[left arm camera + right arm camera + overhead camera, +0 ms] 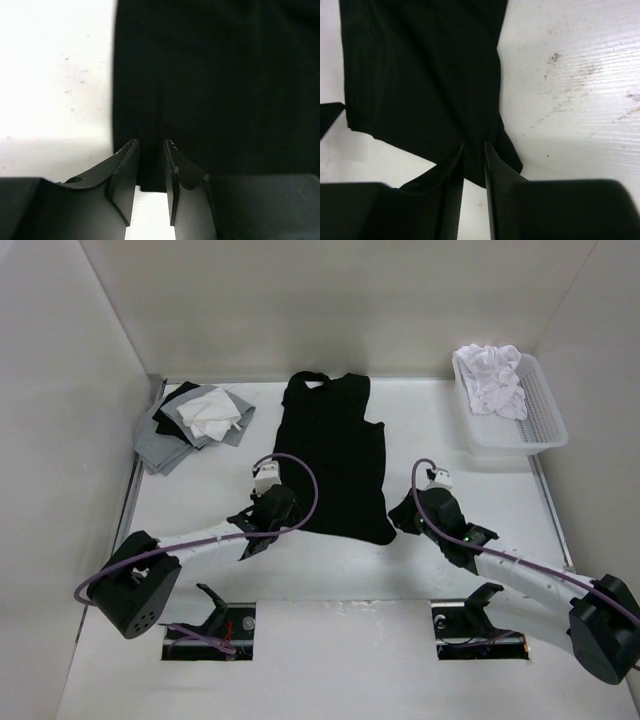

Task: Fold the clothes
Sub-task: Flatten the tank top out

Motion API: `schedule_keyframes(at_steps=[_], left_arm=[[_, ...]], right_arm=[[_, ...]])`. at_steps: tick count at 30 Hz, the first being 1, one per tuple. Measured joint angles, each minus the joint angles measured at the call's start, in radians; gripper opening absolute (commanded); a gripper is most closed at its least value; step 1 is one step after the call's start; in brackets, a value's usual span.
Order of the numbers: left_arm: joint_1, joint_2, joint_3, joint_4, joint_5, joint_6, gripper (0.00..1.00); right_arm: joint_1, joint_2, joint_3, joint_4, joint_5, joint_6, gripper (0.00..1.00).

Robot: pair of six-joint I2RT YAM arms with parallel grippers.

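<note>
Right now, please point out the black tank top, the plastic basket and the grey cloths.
black tank top (pixel 335 455): top view, middle of its body
plastic basket (pixel 505 454): top view, near wall
grey cloths (pixel 160 450): top view, bare grey part

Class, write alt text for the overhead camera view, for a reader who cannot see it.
A black tank top lies on a white table, neck away from two robot arms whose left pincer and right pincer sit at its near corners. Piled grey, black and white cloths lie far left; a basket of white garments far right.
</note>
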Motion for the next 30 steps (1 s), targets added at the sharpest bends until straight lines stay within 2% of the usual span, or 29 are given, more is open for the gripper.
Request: schedule_keyframes(at_steps=[4, 13, 25, 26, 29, 30], left_arm=[[0.007, 0.017, 0.0, -0.006, -0.031, -0.005, 0.22], [0.002, 0.017, -0.003, -0.064, -0.056, -0.075, 0.21], [-0.017, -0.018, -0.041, -0.167, -0.061, -0.257, 0.29], [-0.017, -0.018, -0.041, -0.167, -0.061, -0.261, 0.26], [-0.014, -0.013, -0.041, -0.164, -0.061, -0.271, 0.07], [-0.01, -0.012, -0.041, -0.163, -0.061, -0.27, 0.04]], right_arm=[[0.0, 0.006, -0.012, 0.034, -0.005, 0.001, 0.35], [-0.006, 0.093, -0.019, 0.077, -0.024, 0.002, 0.36], [-0.006, 0.113, -0.025, 0.123, -0.041, 0.003, 0.37], [-0.006, 0.113, -0.026, 0.123, -0.042, 0.003, 0.38], [-0.006, 0.112, -0.026, 0.125, -0.042, 0.003, 0.41], [-0.007, 0.111, -0.026, 0.126, -0.042, 0.003, 0.43]])
